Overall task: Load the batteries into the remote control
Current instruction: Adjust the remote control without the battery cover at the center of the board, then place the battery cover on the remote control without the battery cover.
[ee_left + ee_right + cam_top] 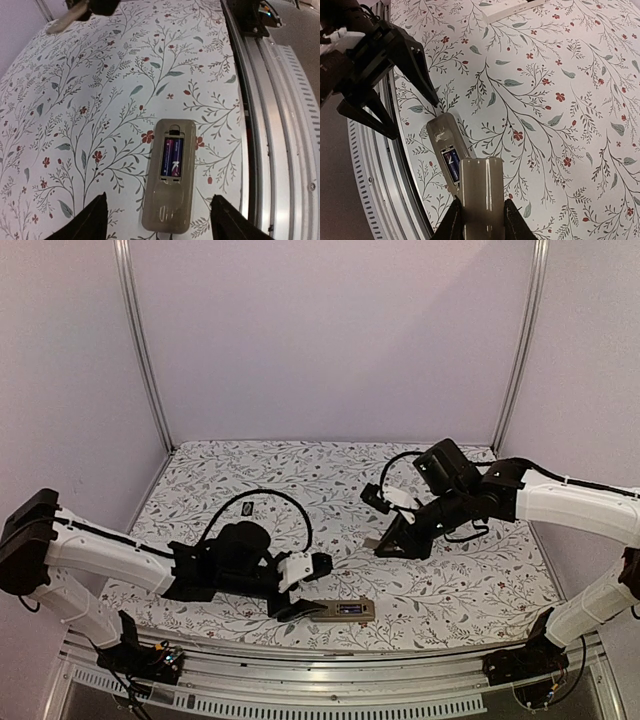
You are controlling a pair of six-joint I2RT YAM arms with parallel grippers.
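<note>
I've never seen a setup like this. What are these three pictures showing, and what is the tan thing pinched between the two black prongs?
Two robot arms are bolted at the near edge of a table covered with a flowered cloth. One picture looks down from above; the other two come from cameras on each arm's wrist. The left gripper stands open above a tan remote control lying with its back open, batteries already inside. The right gripper is shut on a flat tan piece, probably the remote's battery cover, held above the cloth. A small white box lies farther off. The next step is likely fitting that cover.
</note>
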